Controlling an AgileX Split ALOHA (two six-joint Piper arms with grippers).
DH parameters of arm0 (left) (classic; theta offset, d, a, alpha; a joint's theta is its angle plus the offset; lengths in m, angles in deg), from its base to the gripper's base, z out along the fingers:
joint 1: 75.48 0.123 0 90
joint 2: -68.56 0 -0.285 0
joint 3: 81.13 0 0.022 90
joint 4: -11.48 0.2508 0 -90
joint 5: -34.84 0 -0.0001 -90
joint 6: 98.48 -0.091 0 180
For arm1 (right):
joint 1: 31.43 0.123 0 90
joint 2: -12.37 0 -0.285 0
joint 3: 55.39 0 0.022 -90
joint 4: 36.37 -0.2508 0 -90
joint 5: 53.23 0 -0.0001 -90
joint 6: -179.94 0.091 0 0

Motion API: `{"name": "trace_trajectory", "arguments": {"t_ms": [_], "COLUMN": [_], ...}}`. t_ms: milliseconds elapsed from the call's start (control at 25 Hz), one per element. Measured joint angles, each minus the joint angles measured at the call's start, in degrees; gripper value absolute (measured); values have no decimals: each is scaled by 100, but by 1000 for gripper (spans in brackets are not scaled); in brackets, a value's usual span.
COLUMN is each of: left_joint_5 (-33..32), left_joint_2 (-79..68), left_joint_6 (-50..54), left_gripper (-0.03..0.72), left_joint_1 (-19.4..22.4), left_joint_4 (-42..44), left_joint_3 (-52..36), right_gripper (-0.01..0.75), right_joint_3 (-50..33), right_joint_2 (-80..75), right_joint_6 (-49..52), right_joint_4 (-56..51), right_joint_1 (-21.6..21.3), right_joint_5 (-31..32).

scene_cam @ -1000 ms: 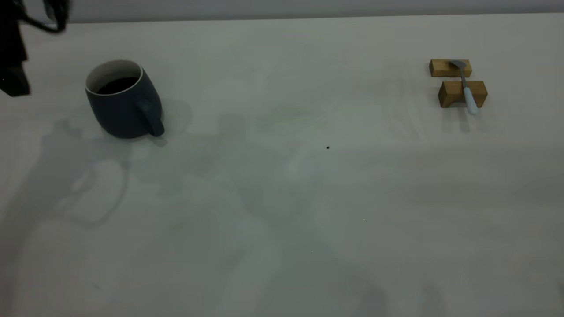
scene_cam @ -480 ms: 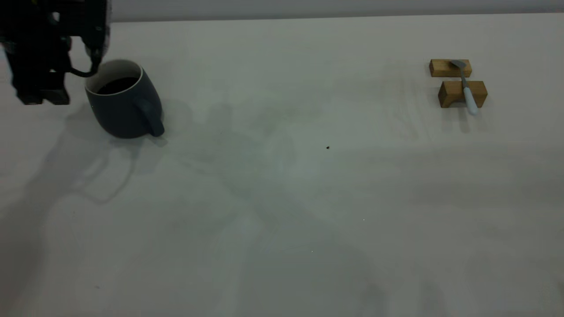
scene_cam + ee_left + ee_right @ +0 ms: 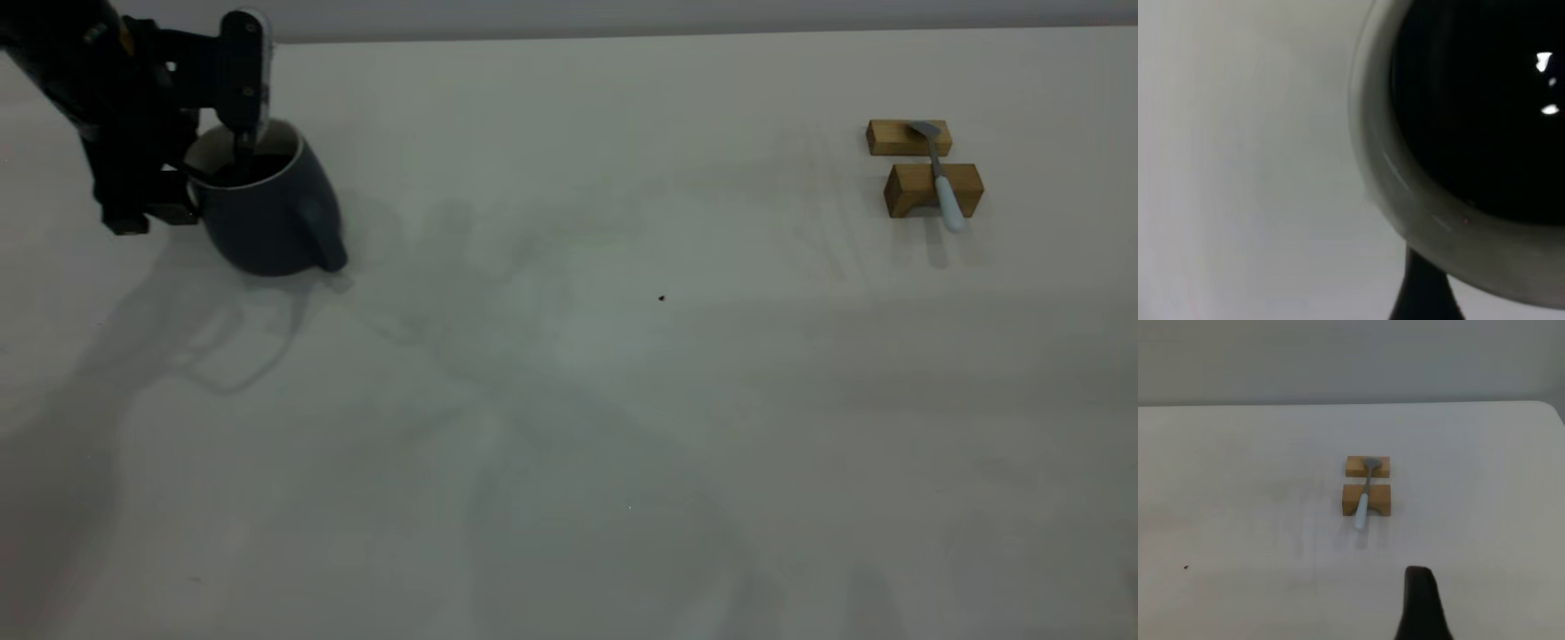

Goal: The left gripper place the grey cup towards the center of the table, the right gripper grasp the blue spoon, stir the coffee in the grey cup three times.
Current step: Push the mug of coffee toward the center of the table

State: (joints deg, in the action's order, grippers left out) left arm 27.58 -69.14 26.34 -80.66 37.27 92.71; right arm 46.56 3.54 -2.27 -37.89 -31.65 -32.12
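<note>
**Q:** ok so where's everything sitting, left to right?

**A:** Far left of the table (image 3: 569,400) there's my left gripper (image 3: 218,164) at the grey cup (image 3: 276,218). Both fingers are outside the wall, on its left side, so I'm up against the cup. Can't tell if I'm actually squeezing it.

**Q:** and the spoon?

**A:** Well apart, far right. The blue spoon (image 3: 941,178) lies across two wooden blocks (image 3: 932,188), bowl on the farther one, handle sticking out past the nearer one. My right gripper (image 3: 1421,603) hangs back from it; only one finger shows, but the gripper's open.
</note>
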Motion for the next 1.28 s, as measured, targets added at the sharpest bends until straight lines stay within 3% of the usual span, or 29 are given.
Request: {"name": "trace_trajectory", "arguments": {"t_ms": [680, 1000, 1120, 1280], "left_joint_5": [838, 1163, 937, -102], "left_joint_2": [-138, -138, 30, 817], "left_joint_6": [817, 1272, 1426, 1918], "left_gripper": [585, 585, 585, 585], "left_joint_1": [-1540, -1812, -1823, -1823], "left_joint_4": [0, 0, 0, -11], "left_joint_3": [18, 18, 18, 18], "right_gripper": [580, 580, 580, 580], "right_joint_3": [0, 0, 0, 0], "right_joint_2": [0, 0, 0, 0], "right_joint_6": [0, 0, 0, 0], "right_joint_4": [0, 0, 0, 0], "right_joint_1": [0, 0, 0, 0], "right_joint_5": [0, 0, 0, 0]}}
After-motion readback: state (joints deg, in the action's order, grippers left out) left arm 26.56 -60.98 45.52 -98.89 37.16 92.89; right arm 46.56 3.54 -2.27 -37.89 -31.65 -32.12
